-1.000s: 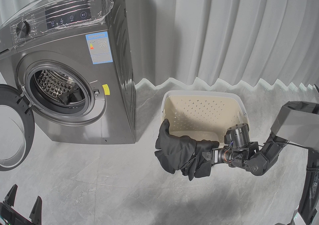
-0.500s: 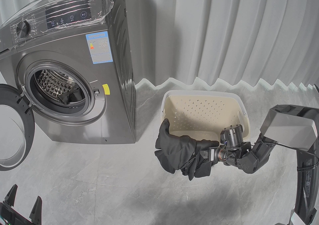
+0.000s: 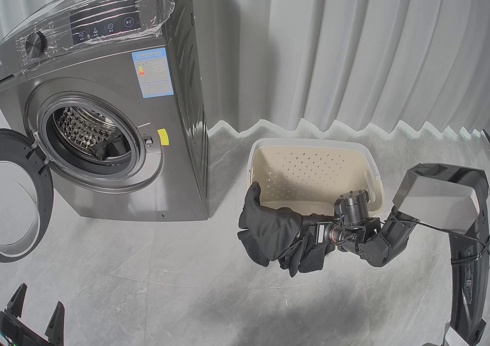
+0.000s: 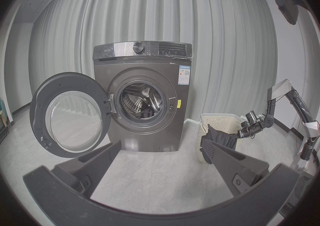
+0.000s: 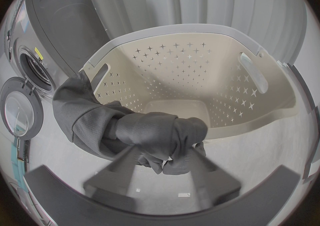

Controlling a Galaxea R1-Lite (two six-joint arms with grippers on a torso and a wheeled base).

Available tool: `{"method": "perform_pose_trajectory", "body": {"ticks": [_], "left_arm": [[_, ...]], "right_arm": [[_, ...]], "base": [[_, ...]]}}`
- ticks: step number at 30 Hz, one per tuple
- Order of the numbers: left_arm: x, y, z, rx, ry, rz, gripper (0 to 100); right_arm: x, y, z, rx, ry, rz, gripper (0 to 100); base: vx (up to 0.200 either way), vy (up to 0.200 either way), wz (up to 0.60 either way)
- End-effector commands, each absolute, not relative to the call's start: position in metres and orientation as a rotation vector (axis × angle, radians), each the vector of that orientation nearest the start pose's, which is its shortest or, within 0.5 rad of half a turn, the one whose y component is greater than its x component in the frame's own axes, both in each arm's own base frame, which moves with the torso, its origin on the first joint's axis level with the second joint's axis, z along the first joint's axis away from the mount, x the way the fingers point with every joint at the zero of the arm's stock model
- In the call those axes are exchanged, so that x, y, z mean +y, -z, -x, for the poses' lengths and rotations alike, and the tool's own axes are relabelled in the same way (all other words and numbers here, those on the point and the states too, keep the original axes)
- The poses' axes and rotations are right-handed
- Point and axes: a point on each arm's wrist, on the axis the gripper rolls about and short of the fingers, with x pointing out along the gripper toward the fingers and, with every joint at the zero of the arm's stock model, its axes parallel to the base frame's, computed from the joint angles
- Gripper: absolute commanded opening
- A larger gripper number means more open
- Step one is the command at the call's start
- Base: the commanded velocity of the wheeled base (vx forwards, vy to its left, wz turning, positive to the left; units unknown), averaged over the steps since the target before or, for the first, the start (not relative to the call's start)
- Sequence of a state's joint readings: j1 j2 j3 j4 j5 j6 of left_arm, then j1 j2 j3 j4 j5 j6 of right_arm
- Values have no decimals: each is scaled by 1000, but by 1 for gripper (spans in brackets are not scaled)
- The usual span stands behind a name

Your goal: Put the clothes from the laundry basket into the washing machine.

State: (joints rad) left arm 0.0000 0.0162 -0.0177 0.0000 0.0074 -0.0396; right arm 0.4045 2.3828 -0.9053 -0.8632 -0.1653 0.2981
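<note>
Nearest the robot, the left gripper [image 3: 33,314] hangs low over the pale floor [image 3: 168,280], its two fingers spread apart with nothing between them. Ahead and to the right, the right gripper [image 3: 312,234] is closing on one bunched end of the dark garment [image 3: 273,232], at the near rim of the laundry basket [image 3: 311,144]. The garment's long axis runs roughly sideways along that near rim: the bunched end points toward the right arm, and the other end rises to a peak against the basket's left wall, on the side toward the washing machine [image 3: 176,107]. Loose folds hang down outside the near-left corner. In the right wrist view the cloth [image 5: 150,133] wraps over the fingertips, and the basket's star-punched inner walls [image 5: 186,70] and floor are bare behind it. A strip of open floor lies between the basket and the machine's right side, with wide bare floor in front of both. The machine stands to the left, its round door [image 3: 20,199] swung fully open to the left and the drum mouth facing forward; a dark cloth [image 3: 109,149] lies inside the drum. A pleated white curtain [image 3: 332,40] closes the space just behind basket and machine.
</note>
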Motion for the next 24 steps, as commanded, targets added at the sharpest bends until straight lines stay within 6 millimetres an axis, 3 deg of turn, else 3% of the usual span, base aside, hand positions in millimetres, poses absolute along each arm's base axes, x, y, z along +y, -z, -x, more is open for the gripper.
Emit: {"method": "perform_pose_trajectory", "body": {"ticks": [1,12,24], "left_arm": [[0,-76,23,-2,-8,40,100],[0,-76,23,-2,-8,41,100],[0,-76,23,-2,-8,41,100]], "right_arm": [[152,24,-362,620,-143,-112,0],[151,24,-352,644,-152,-104,0],[156,-40,-304,499,-251,-122,0]], "base": [[0,0,0],[0,0,0],[0,0,0]]}}
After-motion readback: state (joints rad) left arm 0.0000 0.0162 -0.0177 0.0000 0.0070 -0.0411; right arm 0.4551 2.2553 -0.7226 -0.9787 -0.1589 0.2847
